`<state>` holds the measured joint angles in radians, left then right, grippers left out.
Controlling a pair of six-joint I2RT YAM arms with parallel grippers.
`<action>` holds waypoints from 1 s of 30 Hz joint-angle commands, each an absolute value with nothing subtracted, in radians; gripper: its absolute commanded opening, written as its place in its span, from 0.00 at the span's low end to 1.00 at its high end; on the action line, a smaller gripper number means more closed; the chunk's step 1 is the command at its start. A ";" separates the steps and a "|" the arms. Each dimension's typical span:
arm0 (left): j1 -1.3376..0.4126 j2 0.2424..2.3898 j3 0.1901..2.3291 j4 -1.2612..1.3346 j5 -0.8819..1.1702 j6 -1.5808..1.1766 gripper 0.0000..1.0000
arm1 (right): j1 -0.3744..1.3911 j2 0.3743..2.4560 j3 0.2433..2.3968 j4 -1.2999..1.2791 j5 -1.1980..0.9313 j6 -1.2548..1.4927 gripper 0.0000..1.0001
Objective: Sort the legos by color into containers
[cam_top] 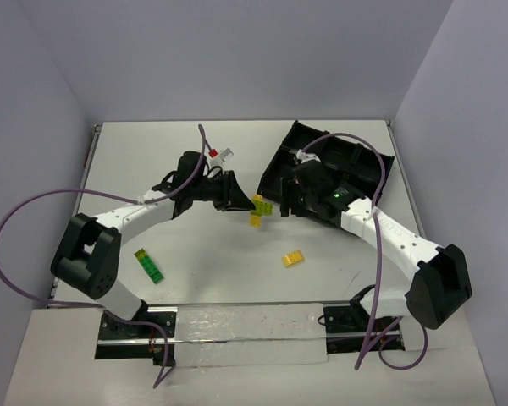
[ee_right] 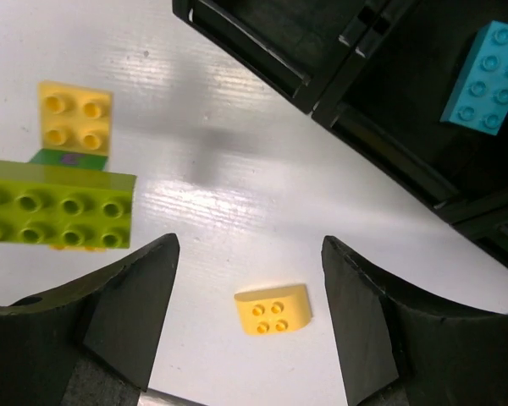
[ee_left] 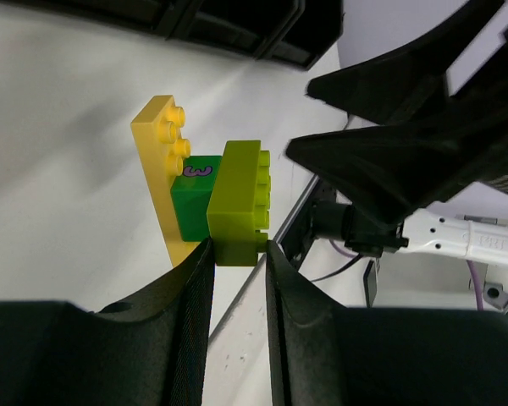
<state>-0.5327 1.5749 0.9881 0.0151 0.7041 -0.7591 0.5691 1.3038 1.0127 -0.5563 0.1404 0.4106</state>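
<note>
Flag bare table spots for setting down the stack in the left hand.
Bare: the stretch between the green brick and the yellow brick, and the far-left table corner beyond the left arm. Crowded: where the left hand, its stack and the right hand meet by the tray.

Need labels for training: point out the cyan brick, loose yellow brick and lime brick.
cyan brick [ee_right: 488, 78], right wrist view, studded top.
loose yellow brick [ee_right: 273, 309], right wrist view, studded top.
lime brick [ee_left: 237, 203], left wrist view, smooth side face.

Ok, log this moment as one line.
left pincer: shut on lego stack | right pincer: open | cyan brick: in tray | loose yellow brick: on table
</note>
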 commanded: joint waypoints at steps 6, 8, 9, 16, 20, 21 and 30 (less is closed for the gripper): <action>-0.526 1.723 0.898 0.269 0.885 -0.776 0.00 | 0.568 1.248 1.002 -0.526 0.210 0.416 0.77; -0.526 1.729 0.884 0.310 0.883 -0.796 0.00 | 0.568 1.251 1.003 -0.526 0.211 0.425 0.77; -0.527 1.731 0.883 0.314 0.880 -0.796 0.00 | 0.568 1.250 1.002 -0.524 0.206 0.426 0.77; -0.528 1.796 0.961 0.131 0.866 -0.692 0.00 | 0.573 1.255 0.996 -0.483 0.009 0.294 0.77; -0.528 1.837 0.997 0.089 0.863 -0.643 0.00 | 0.594 1.271 1.002 -0.454 -0.098 0.202 0.83; -0.528 1.841 1.002 0.084 0.858 -0.638 0.00 | 0.603 1.265 0.993 -0.436 -0.106 0.174 0.84; -0.528 1.846 1.034 0.005 0.804 -0.585 0.41 | 0.642 1.194 0.886 -0.269 -0.203 -0.096 0.80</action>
<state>-0.5293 1.8462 0.9782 0.0365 0.8196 -0.6460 0.6191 1.2290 0.9075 -0.3860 -0.1422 0.0532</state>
